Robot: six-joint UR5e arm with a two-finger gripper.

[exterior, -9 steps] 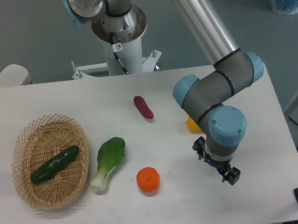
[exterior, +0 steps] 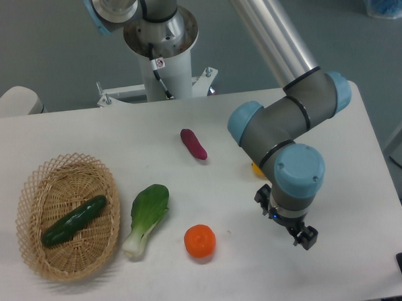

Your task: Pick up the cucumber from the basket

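White table, yellow item mostly hidden behind arm, fingers unclear

Glossy smooth cucumber, woven wicker basket, matt white table, shiny metal arm tube

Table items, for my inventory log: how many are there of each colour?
Green: 2, cucumber and bok choy
Purple: 1, oblong vegetable
Orange: 1, round fruit
Yellow: 1, piece mostly hidden behind the arm
Tan: 1, basket
Total: 6
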